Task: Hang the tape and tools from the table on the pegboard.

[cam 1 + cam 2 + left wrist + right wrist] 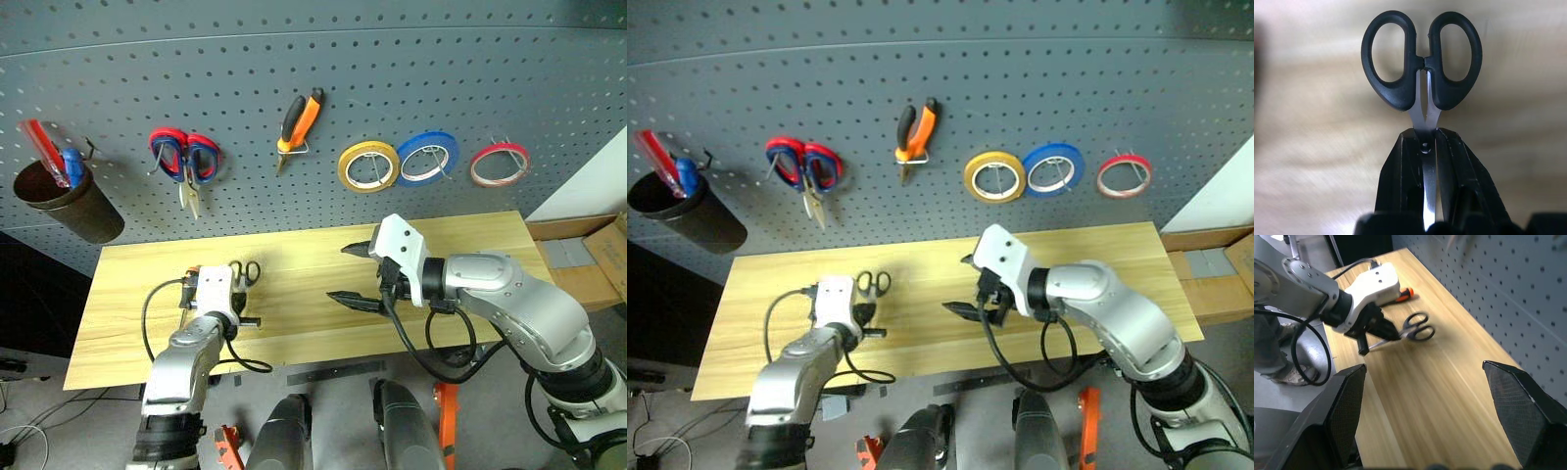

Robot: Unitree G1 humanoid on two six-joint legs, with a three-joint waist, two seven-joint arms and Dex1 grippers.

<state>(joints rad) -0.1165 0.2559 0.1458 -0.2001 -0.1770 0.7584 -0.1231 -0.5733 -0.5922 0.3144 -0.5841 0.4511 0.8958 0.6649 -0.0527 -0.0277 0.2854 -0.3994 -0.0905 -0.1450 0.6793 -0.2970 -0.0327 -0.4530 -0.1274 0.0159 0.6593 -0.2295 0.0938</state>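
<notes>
Silver-grey arms; white wrist housings; looping black cables; each gripper has black fingers.

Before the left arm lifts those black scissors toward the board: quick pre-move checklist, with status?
1. Left gripper shut on the black scissors, clamped on the blades near the pivot: ok.
2. Handle loops stick out past the fingers, free to take a hook: ok.
3. Right gripper open, holding nothing, hanging over the table apart from the left arm: ok.
4. Free hook on the pegboard for the scissors: cannot tell.
5. Screwdriver lies on the table beside the left gripper, not yet hung: not ok.
6. Pliers and red tape hung: ok.
</notes>
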